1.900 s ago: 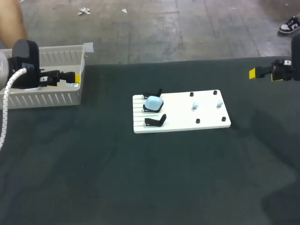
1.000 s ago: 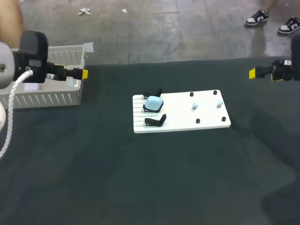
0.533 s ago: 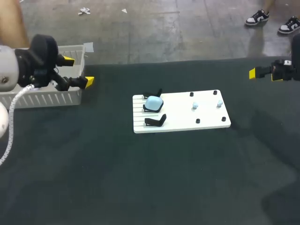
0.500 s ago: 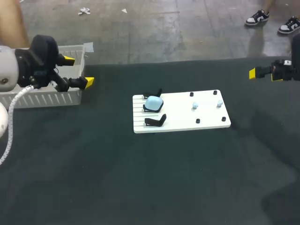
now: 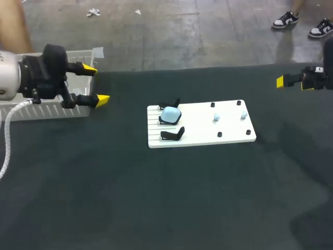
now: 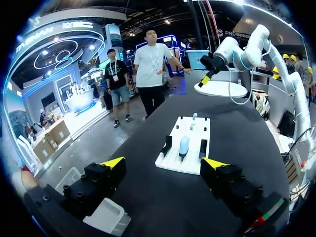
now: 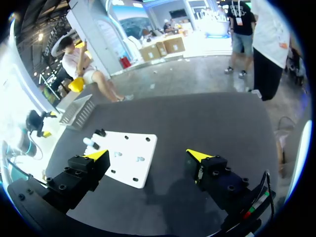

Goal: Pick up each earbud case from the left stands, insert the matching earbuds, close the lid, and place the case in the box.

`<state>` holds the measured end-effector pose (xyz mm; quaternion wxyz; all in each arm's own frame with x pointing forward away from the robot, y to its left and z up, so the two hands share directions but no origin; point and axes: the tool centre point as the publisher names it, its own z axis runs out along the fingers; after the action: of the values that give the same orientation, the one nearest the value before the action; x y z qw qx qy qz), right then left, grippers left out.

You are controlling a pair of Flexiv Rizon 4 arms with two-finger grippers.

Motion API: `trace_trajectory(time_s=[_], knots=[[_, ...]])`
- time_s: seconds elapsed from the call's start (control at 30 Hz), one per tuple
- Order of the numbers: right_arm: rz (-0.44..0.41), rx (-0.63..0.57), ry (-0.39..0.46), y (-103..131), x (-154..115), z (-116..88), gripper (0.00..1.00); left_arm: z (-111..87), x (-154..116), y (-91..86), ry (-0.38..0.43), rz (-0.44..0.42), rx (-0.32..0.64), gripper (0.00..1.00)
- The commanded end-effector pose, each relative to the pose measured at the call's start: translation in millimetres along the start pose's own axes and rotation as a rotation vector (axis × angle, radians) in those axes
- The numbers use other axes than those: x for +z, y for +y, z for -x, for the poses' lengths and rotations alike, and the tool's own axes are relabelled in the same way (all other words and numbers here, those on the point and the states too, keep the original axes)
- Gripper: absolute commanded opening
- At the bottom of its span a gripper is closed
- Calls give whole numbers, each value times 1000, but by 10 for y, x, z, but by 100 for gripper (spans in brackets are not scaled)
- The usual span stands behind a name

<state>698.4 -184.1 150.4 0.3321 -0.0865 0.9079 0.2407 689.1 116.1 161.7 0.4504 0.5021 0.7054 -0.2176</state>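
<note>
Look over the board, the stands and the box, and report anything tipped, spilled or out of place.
Nothing stands out. The blue case sits in the middle one of three stands, and the other two are empty. Both earbuds rest on the white board, and the box is upright.

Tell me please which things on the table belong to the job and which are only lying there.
For the job: light blue earbud case; earbuds on the white board; white box; left gripper, open.
Only there: two empty black stands; black pegs; dark table.
</note>
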Motion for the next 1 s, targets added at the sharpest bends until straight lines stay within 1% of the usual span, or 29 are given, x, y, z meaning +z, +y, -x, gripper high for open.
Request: trace_trajectory(time_s=[0.03,0.1,0.13,0.17,0.37,0.53,0.73,0.77,0.97,1.0], knots=[[1,-1,1,-6,7,1,100,-33,296,0,-226,-44,0,100],[1,-1,1,-6,7,1,100,-28,380,-37,-235,-73,7,100],[1,-1,1,-6,7,1,100,-21,455,-66,-267,-109,10,100],[1,-1,1,-6,7,1,100,-17,516,-91,-278,-129,14,100],[1,-1,1,-6,7,1,100,19,805,-210,-287,-187,23,100],[1,-1,1,-6,7,1,100,24,978,-335,-264,-222,24,100],[1,-1,1,-6,7,1,100,-64,1127,-454,-237,-240,27,100],[1,-1,1,-6,7,1,100,-75,1152,-475,-230,-253,26,100],[1,-1,1,-6,7,1,100,-116,1261,-512,-214,-267,27,100],[1,-1,1,-6,7,1,100,-113,1271,-515,-198,-266,25,100]])
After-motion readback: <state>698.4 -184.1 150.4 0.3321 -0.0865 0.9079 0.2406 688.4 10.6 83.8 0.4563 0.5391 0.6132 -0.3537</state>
